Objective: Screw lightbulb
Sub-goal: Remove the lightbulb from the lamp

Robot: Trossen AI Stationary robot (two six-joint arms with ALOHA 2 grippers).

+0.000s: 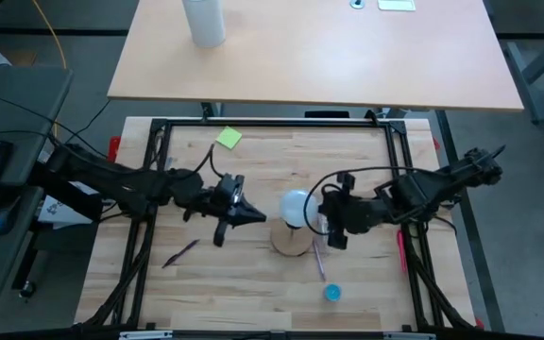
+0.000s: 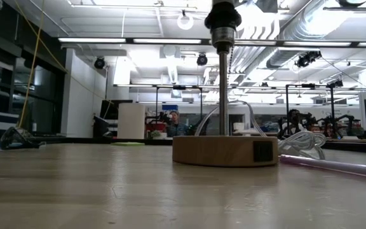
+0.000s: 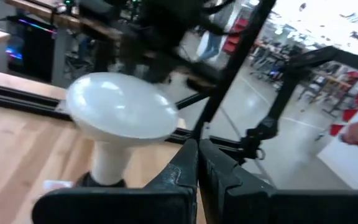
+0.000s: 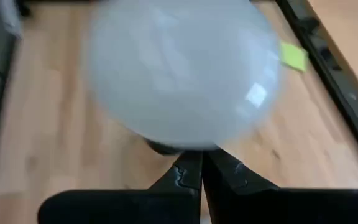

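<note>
No brand, label or writing can be read on any thing here.

The lightbulb point(image 1: 296, 207) is white and frosted, with a wide round globe that narrows through a cone neck. It stands upright with its neck going down into a black socket point(image 3: 84, 181) on top of a round wooden base point(image 1: 291, 242). In the low view the base point(image 2: 225, 151) sits flat on the bench point(image 1: 253, 274), with a thin metal post point(image 2: 223, 89) rising from its middle and a small black square on its side.

The left gripper point(image 1: 251, 216) comes in high from the left side, its arm stretched nearly level over the bench. Its jaws are pressed together, and the bulb point(image 3: 121, 118) is just in front of their tips and apart from them.

The right gripper point(image 1: 315, 223) comes in from the other side, its arm also high and bent at the elbow. Its jaws are also pressed together, and the globe point(image 4: 182, 74) is right before their tips; I cannot tell if they touch it.

A purple pen point(image 1: 318, 260) lies on the bench under the right gripper.
</note>
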